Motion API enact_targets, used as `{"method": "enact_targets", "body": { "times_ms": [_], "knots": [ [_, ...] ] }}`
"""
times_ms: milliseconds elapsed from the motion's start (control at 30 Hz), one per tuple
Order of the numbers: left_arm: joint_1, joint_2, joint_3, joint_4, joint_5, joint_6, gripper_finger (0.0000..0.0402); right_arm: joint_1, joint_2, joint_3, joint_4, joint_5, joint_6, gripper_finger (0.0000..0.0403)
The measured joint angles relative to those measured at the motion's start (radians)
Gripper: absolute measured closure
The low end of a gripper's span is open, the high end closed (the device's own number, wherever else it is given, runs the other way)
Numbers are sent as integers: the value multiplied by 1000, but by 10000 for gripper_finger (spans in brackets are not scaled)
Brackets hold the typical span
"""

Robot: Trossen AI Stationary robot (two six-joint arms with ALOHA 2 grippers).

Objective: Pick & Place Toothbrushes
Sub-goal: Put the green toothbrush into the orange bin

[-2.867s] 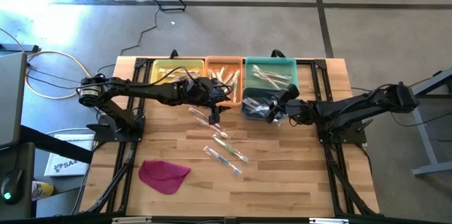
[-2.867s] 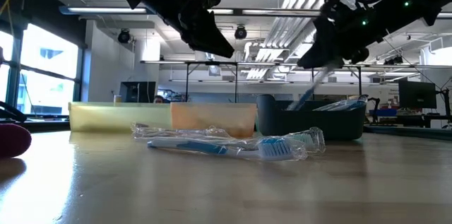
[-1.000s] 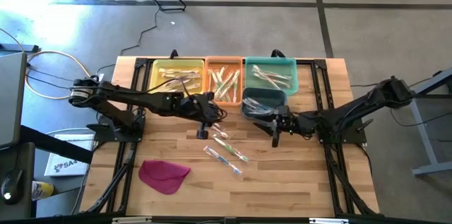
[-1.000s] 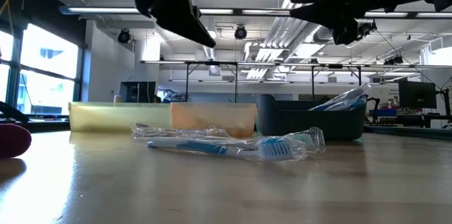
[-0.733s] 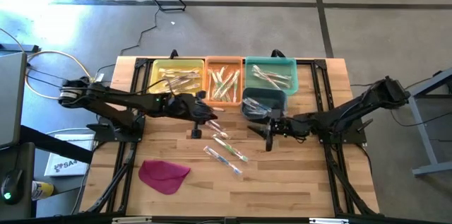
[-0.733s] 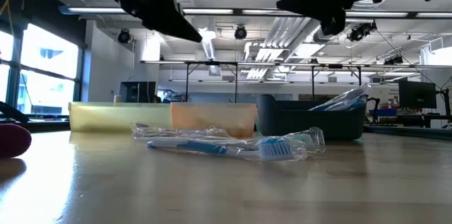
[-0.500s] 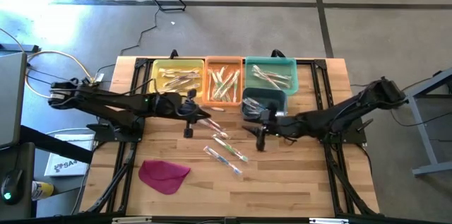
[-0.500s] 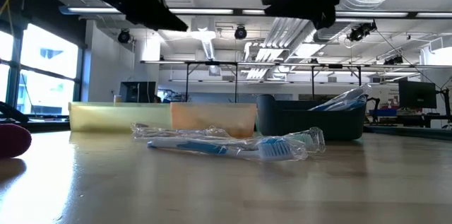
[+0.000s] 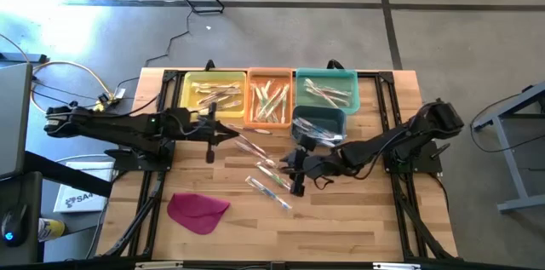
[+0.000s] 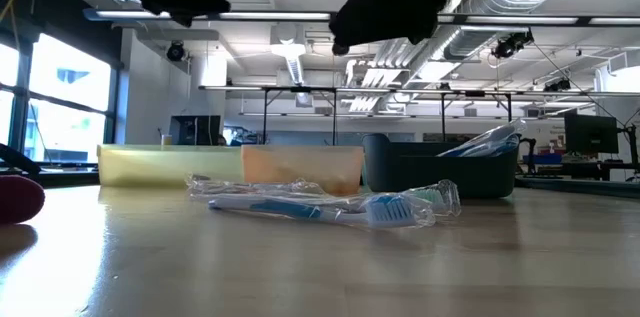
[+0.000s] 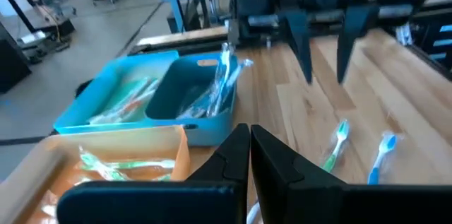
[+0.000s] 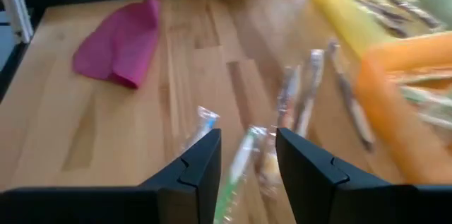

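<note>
Several wrapped toothbrushes [image 9: 271, 170] lie loose on the wooden table's middle, also in the low view [image 10: 320, 205]. More toothbrushes fill the yellow [image 9: 213, 93], orange [image 9: 269, 100], teal [image 9: 327, 89] and dark blue [image 9: 317, 123] bins at the far edge. My right gripper [image 9: 296, 181] hangs open above the loose toothbrushes, with one wrapped brush [image 12: 239, 162] showing below the gap between its fingers [image 12: 206, 164]; it touches nothing. My left gripper [image 9: 210, 152] is shut and empty [image 11: 248, 152], in the air left of the loose brushes.
A magenta cloth [image 9: 197, 210] lies near the front left of the table. Black frame rails [image 9: 153, 186] run along both sides of the table. Bare wood lies at the near edge, in front of the loose brushes.
My left gripper has drawn back toward the table's left edge, away from the bins and the loose brushes. My right gripper has swung from beside the dark blue bin toward the table's middle and near edge and now stands over the loose toothbrushes. The brush it held now lies in the dark blue bin; the loose brushes have not moved.
</note>
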Motion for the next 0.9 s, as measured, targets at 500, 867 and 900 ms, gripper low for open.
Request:
{"method": "enact_targets", "body": {
  "times_ms": [500,867,900],
  "knots": [
    [0,-198,-21,-72,-21,-80,391,5,150,37,-111,-156,81,275],
    [0,-189,-21,-72,-22,-80,391,5,252,37,-71,-163,129,275],
    [0,-189,-21,-72,-23,-80,391,5,259,37,-64,-163,132,275]
  ]
}}
